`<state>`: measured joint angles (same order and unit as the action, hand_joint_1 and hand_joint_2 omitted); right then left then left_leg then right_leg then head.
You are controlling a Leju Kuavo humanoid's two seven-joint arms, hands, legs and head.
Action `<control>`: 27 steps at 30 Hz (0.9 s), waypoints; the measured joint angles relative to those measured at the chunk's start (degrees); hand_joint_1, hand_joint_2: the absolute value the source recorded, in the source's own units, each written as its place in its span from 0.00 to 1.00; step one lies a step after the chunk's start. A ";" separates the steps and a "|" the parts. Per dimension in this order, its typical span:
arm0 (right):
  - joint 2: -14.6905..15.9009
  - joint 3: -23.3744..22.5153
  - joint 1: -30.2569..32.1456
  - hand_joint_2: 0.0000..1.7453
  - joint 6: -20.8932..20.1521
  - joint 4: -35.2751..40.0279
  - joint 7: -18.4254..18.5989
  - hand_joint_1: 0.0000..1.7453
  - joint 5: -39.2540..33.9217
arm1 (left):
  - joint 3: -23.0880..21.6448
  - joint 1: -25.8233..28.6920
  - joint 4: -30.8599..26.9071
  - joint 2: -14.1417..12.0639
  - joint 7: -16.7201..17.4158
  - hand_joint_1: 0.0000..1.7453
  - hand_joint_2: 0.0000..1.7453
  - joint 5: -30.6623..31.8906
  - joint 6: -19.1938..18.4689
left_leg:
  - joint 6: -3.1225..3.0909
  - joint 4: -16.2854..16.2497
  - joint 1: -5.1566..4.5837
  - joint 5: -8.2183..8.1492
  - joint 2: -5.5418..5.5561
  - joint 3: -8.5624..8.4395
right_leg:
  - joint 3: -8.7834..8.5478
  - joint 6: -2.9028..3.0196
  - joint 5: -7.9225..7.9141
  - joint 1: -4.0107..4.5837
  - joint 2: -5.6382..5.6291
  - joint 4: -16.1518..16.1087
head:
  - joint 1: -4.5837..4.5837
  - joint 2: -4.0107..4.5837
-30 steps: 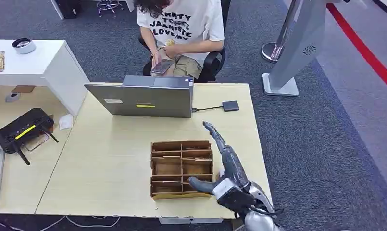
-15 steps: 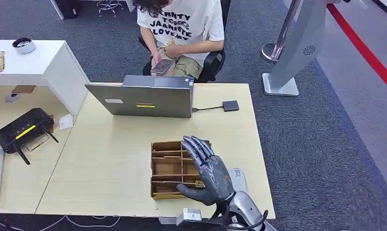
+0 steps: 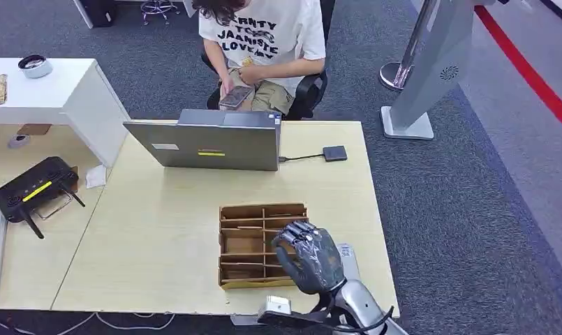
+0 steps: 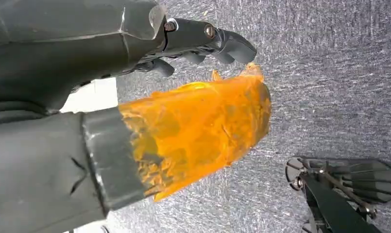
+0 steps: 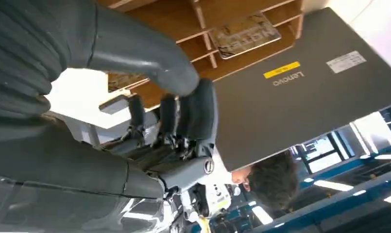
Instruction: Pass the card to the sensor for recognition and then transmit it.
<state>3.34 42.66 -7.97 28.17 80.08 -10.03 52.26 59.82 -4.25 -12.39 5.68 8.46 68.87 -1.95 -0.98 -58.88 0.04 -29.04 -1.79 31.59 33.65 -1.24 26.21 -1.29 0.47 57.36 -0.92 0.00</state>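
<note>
A wooden organizer [image 3: 246, 244] with several compartments stands near the table's front edge. A printed card [image 5: 244, 34] lies flat in one compartment. My right hand [image 3: 309, 258] hangs over the organizer's right-hand compartments, fingers [image 5: 183, 116] curled down toward them. Whether a card is between them is hidden. The small dark sensor [image 3: 334, 153] lies on the table to the right of the laptop [image 3: 211, 143], joined to it by a cable. My left hand [image 4: 193, 43] hangs over grey carpet, its thumb wrapped in orange tape [image 4: 198, 126], holding nothing.
A person [image 3: 264, 42] sits behind the laptop looking at a phone. A white printed slip [image 3: 345, 255] lies just right of the organizer. A black router [image 3: 33, 188] sits on the neighbouring table to the left. A grey stand [image 3: 424, 77] rises at the back right.
My right hand swung left from the table's right side to above the organizer, turned palm down, dropped lower and curled its fingers in.
</note>
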 joint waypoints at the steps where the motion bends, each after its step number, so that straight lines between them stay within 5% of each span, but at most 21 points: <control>1: 0.07 -0.15 0.04 1.00 0.07 -0.22 0.15 0.90 0.13 | 0.07 0.00 0.00 0.00 0.00 0.00 0.00 0.02 -0.04 | 0.00 0.00 0.00 0.00 0.00 0.00 | 0.00 0.00 0.00 0.00 0.00 0.00 | 0.00 0.00; 3: 0.20 -0.59 0.09 1.00 0.09 -0.52 0.41 0.75 0.52 | 0.15 0.00 0.00 0.00 0.02 0.00 0.00 0.04 -0.11 | 0.00 0.00 0.00 0.00 0.00 0.00 | 0.00 0.00 0.00 0.00 0.00 0.00 | 0.00 0.00; 4: 0.26 -0.79 0.11 1.00 0.15 -0.65 0.52 0.51 0.59 | 0.17 0.00 0.00 0.00 0.02 0.00 0.00 0.04 -0.11 | 0.00 0.00 0.00 0.00 0.00 0.00 | 0.00 0.00 0.00 0.00 0.00 0.00 | 0.00 0.00; 5: 0.33 -0.96 0.14 1.00 0.26 -0.74 0.66 0.51 0.68 | 0.22 0.00 0.00 0.00 0.04 0.00 0.00 0.07 -0.11 | 0.00 0.00 0.00 0.00 0.00 0.00 | 0.00 0.00 0.00 0.00 0.00 0.00 | 0.00 0.00; 6: 0.37 -1.18 0.18 1.00 0.33 -0.83 0.77 0.36 0.85 | 0.22 0.00 0.00 0.00 0.07 0.00 0.00 0.07 -0.13 | 0.00 0.00 0.00 0.00 0.00 0.00 | 0.00 0.00 0.00 0.00 0.00 0.00 | 0.00 0.00; 9: 0.42 -1.84 0.33 1.00 0.46 -1.14 1.05 0.12 1.27 | 0.24 0.00 0.00 0.00 0.20 0.00 0.00 0.15 -0.13 | 0.00 0.00 0.00 0.00 0.00 0.00 | 0.00 0.00 0.00 0.00 0.00 0.00 | 0.00 0.00; 27: 0.46 -3.34 1.13 1.00 0.74 -1.53 1.22 0.09 1.92 | 0.28 0.00 0.00 0.00 0.55 0.00 0.00 0.20 -0.11 | 0.00 0.00 0.00 0.00 0.00 0.00 | 0.00 0.00 0.00 0.00 0.00 0.00 | 0.00 0.00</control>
<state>3.80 39.32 -6.84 28.92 78.55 -8.81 54.18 60.11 -4.25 -12.39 5.68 9.01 69.07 -2.05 -0.98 -58.88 0.04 -29.04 -1.80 31.58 33.65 -1.24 26.21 -1.29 0.47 57.36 -0.92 0.00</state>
